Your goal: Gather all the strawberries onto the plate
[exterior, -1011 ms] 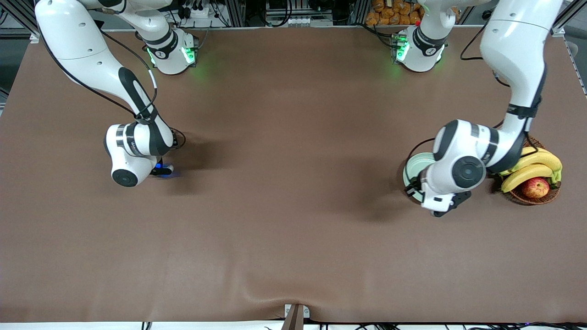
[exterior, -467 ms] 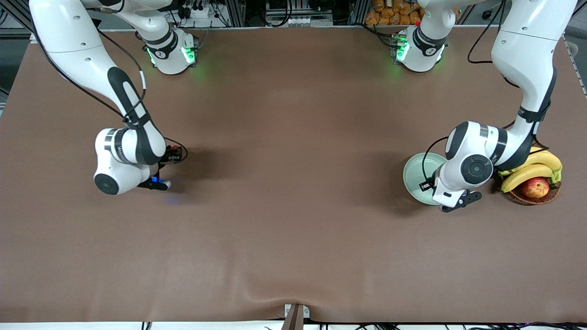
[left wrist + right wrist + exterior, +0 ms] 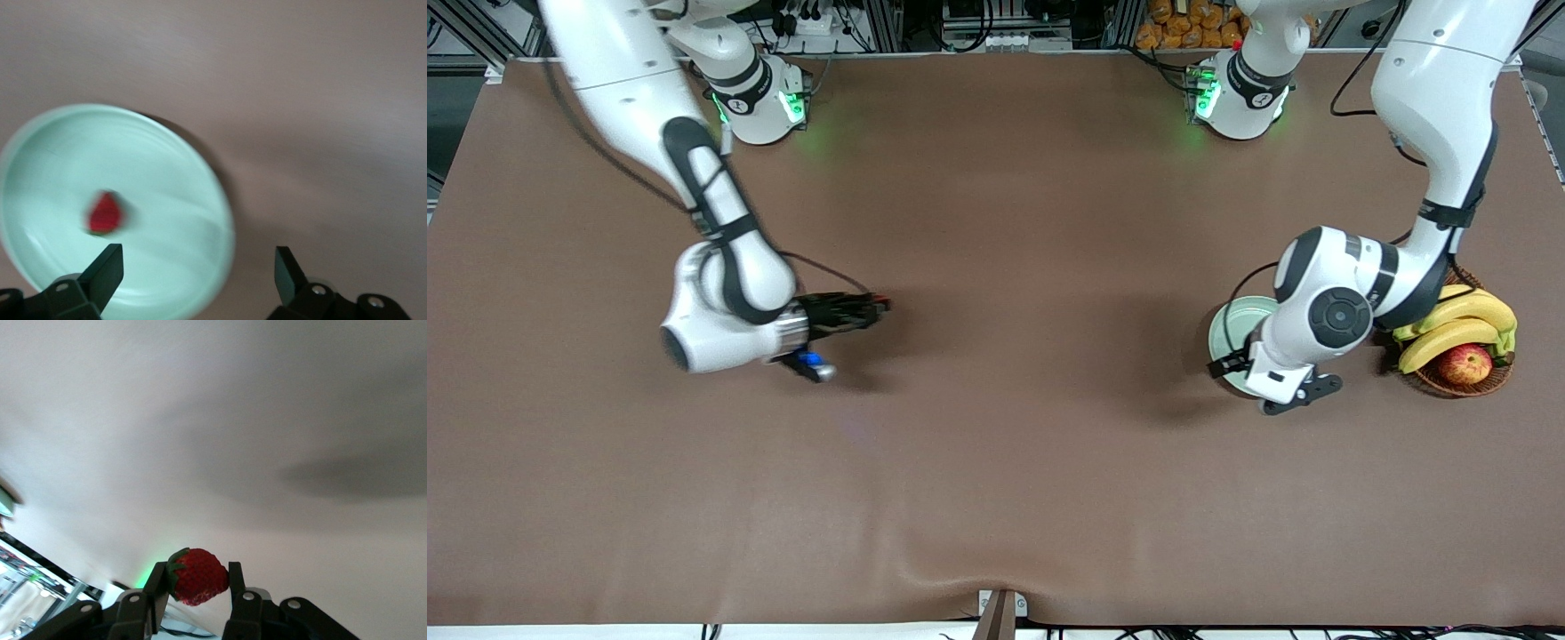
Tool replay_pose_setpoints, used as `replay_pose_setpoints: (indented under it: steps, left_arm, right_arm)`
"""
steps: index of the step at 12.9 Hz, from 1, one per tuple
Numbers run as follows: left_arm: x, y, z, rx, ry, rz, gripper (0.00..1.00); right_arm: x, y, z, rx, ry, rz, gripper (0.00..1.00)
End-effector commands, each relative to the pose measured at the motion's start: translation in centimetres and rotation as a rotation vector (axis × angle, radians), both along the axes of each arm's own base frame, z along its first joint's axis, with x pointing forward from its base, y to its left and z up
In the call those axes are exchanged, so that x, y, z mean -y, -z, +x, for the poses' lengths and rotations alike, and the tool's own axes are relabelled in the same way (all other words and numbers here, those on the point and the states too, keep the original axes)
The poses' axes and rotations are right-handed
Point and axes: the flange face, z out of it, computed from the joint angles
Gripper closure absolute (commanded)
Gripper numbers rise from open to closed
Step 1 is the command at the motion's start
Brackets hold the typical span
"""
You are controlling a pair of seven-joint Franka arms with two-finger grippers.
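Observation:
Over the bare brown table, toward the right arm's end, my right gripper [image 3: 874, 307] points sideways and is shut on a red strawberry [image 3: 197, 577] with a green cap, held between its two fingers. The pale mint-green plate [image 3: 1230, 331] lies near the left arm's end of the table, partly hidden under the left arm's hand. My left gripper [image 3: 197, 260] hangs over the plate's [image 3: 167, 173] edge with its jaws wide open and nothing between them. One small red strawberry [image 3: 105, 213] lies in the plate.
A brown wicker basket [image 3: 1463, 380] holding yellow bananas [image 3: 1458, 324] and a red apple [image 3: 1465, 363] stands beside the plate, at the left arm's end of the table. The brown cloth has a fold near the front edge [image 3: 960, 569].
My left gripper has opened over the plate and a strawberry now lies in it. The right arm has swung toward the table's middle, its hand turned sideways, carrying its strawberry.

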Motion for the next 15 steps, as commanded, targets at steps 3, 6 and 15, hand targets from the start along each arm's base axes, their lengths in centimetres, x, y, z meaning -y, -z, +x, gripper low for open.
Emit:
replay_pose_setpoints:
  steps: [3, 6, 15]
  left_arm:
    - [9.9, -1.4, -2.6, 0.003, -0.117, -0.02, 0.0]
    - [15.1, -0.2, -4.5, -0.002, -0.178, -0.018, 0.0]
    - [25.0, 4.5, -7.9, 0.019, -0.302, -0.108, 0.0]
  right_arm:
    - [-13.0, 1.6, -0.8, 0.035, 0.177, 0.044, 0.9]
    - [-17.4, 2.8, -1.9, 0.093, 0.268, 0.055, 0.81]
    - [-13.8, 2.9, -0.5, 0.106, 0.322, 0.026, 0.0]
